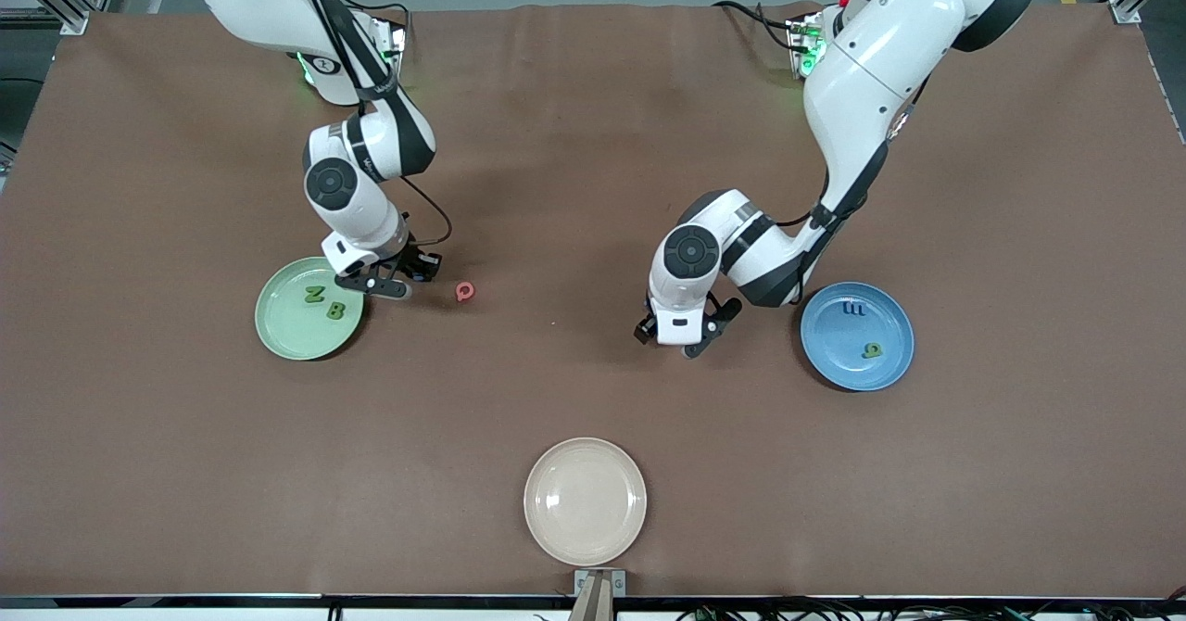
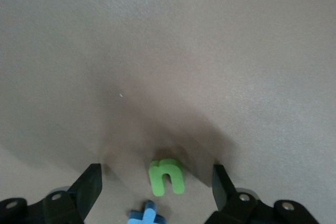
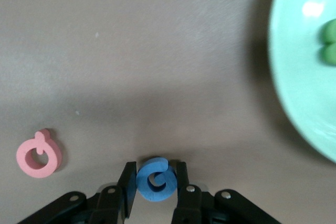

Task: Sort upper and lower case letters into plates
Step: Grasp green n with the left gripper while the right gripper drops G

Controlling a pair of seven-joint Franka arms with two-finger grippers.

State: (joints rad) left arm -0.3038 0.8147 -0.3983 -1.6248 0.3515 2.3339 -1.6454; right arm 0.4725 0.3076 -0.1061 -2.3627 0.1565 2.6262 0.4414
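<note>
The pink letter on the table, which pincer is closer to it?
Right. The right pincer, shut on a blue letter, is just beside the pink letter, between it and the green plate. The left pincer hangs open by the blue plate.

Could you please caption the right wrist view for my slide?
Right hand shut on a blue letter, beside a pink letter and the green plate.
</note>
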